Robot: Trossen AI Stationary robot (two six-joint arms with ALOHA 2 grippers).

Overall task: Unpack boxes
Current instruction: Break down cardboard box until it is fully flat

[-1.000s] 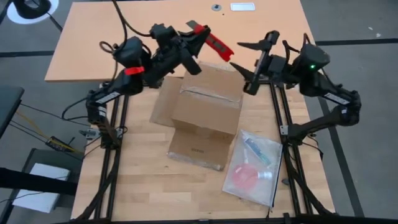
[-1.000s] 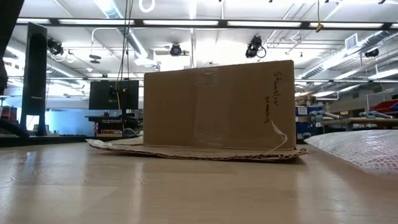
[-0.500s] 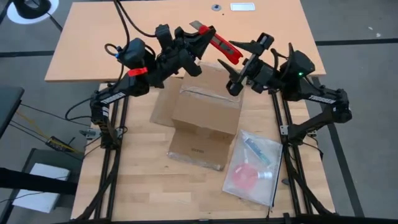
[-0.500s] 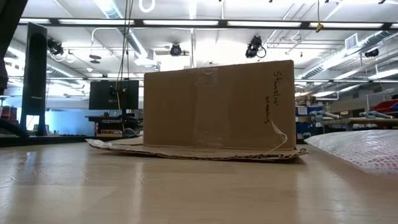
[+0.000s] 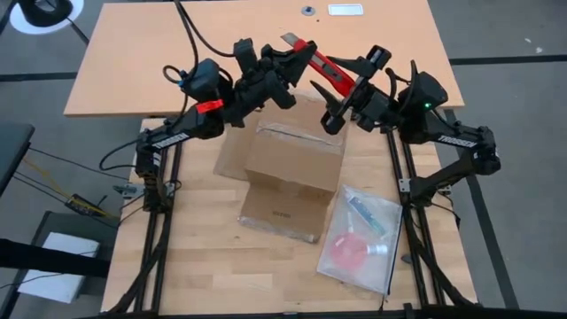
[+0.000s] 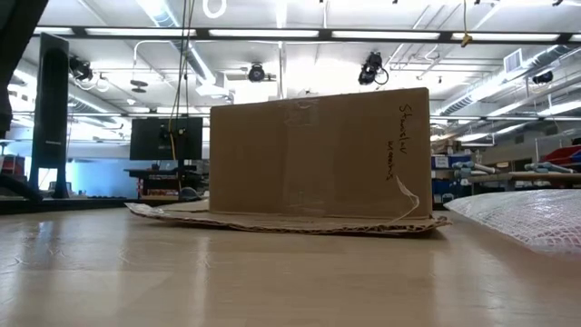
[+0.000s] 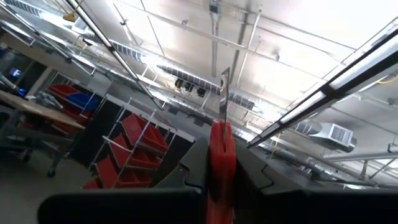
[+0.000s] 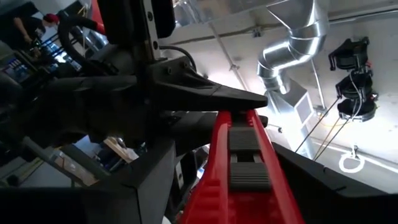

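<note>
Reaching in with both arms above the far end of the light wooden table (image 5: 195,257), wrists raised and meeting over the back edge of the brown cardboard carton (image 5: 295,158). Clamping the left gripper (image 5: 288,62) tight on a red utility knife (image 5: 312,58), fingers together on its body, handle slanting out toward the other arm. Pointing the left wrist steeply upward: from that wrist, seeing the knife (image 7: 221,162) standing up between the dark fingers against ceiling lights, ducting and red storage racks. Bringing the right gripper (image 5: 330,93) up to the free end of the knife, fingers spread well apart on either side of it and not pressing on it. From the right wrist, looking along the red handle (image 8: 245,162) with its ribbed grey slider, straight at the left gripper (image 8: 186,93) close ahead, a silver duct overhead.

Leaving the carton resting untouched in the middle of the table, just below both grippers, flaps folded out flat around it and a clear tape strip running across its upper face. At table height, showing the carton (image 6: 318,154) upright on its splayed flaps, handwriting near one top corner. Lying near the carton on the right arm's side, a clear plastic bag (image 5: 361,232) with something pink inside; its edge (image 6: 526,218) bulging in low. Beyond, adjoining a darker tan table (image 5: 177,53) and a workshop room with monitors, shelving and long ceiling lights.
</note>
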